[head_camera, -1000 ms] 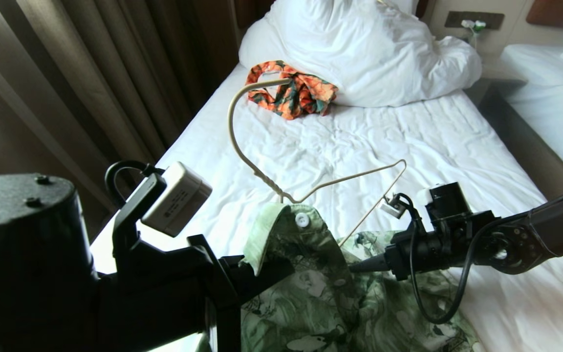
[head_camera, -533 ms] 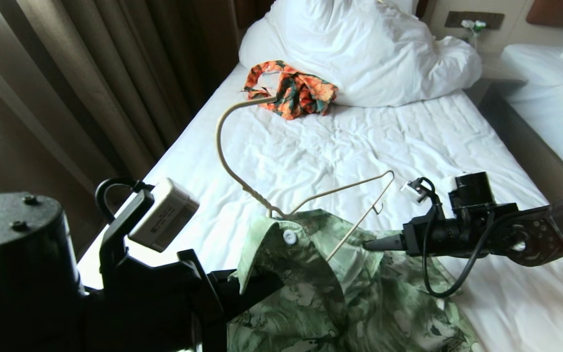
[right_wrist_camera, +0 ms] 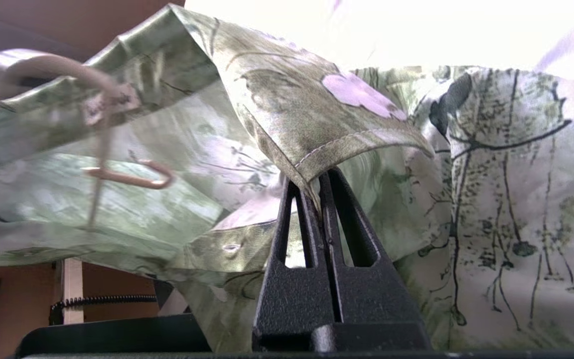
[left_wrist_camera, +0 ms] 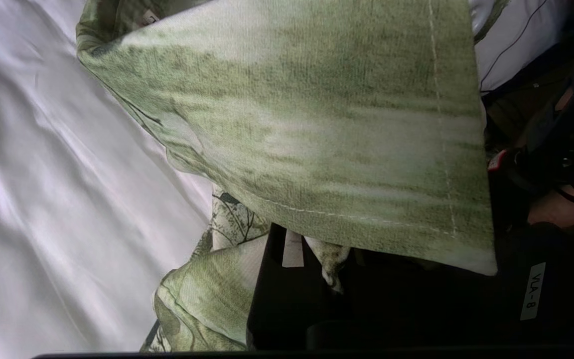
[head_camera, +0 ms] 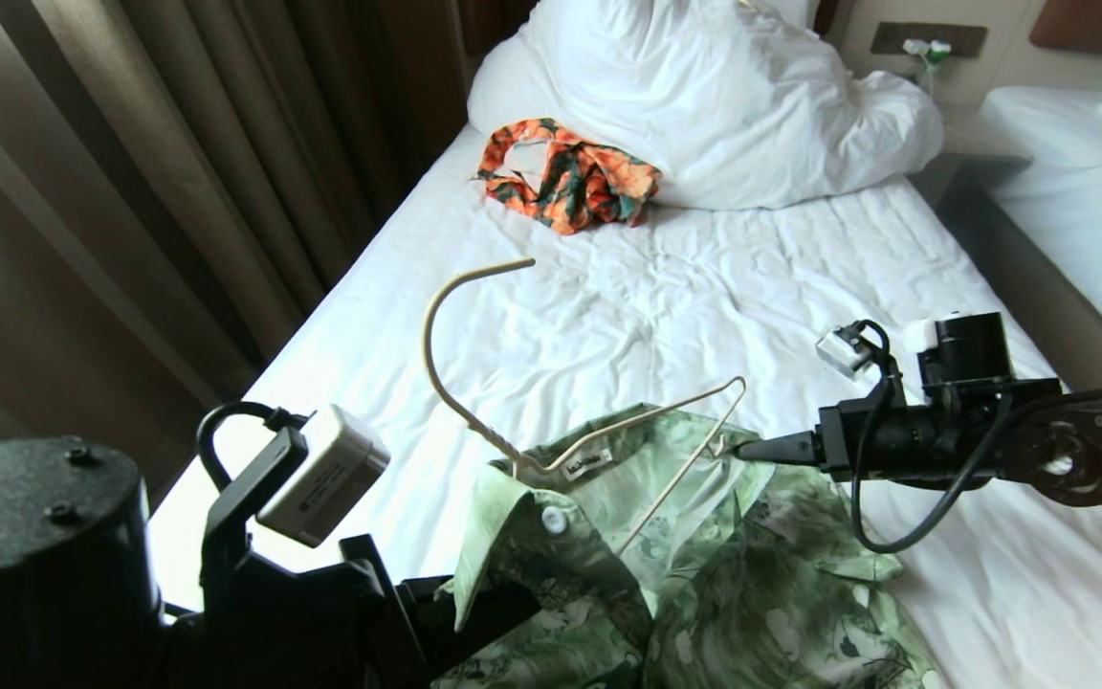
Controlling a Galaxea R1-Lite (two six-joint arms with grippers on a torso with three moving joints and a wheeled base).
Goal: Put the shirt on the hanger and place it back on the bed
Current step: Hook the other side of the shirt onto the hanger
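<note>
Lowered since a second ago: hanger (head_camera: 551,402) and shirt (head_camera: 704,574), nearer the bed (head_camera: 704,287). Right claw (right_wrist_camera: 317,199) pinched shut on shirt collar beside hanger shoulder; left claw (head_camera: 455,612) clamped on opposite collar. Advised: draw collar over exposed shoulder, keeping fabric taut.

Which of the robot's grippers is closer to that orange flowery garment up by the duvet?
Right, though neither is close. The left gripper grips the shirt collar farther from the orange floral garment; the right gripper pinches the shirt further up the bed.
</note>
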